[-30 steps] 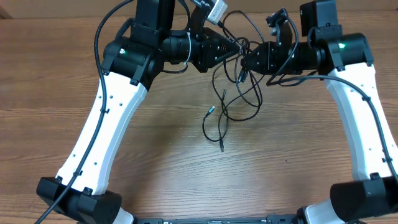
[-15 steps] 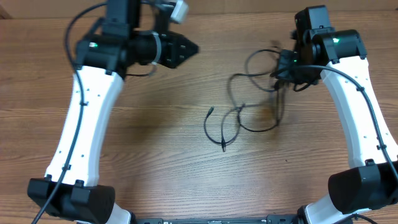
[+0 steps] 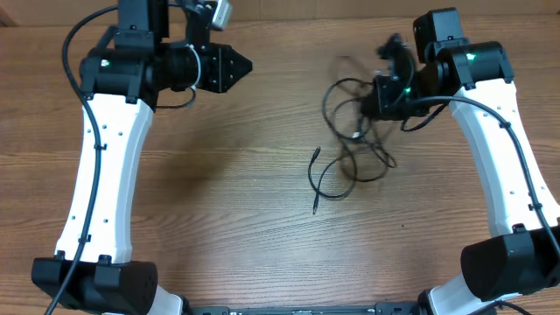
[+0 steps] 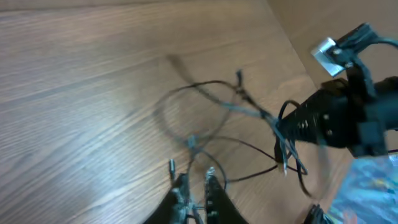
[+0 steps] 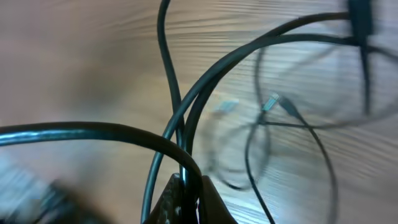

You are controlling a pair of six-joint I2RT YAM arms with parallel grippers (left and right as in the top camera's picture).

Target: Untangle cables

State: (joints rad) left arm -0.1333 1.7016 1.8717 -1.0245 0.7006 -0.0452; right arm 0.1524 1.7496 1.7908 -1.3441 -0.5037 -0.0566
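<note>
We judge little undone as yet: our right gripper (image 3: pixel 374 94) pinches the tangled cables (image 3: pixel 357 138), while our left gripper (image 3: pixel 240 64) is slightly open, empty.

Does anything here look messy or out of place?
Yes: the thin black cables are a tangled snarl of overlapping loops, pinched in the right end effector and drooping onto the wooden table, one plug end trailing loose. Blur hides the finer crossings.
</note>
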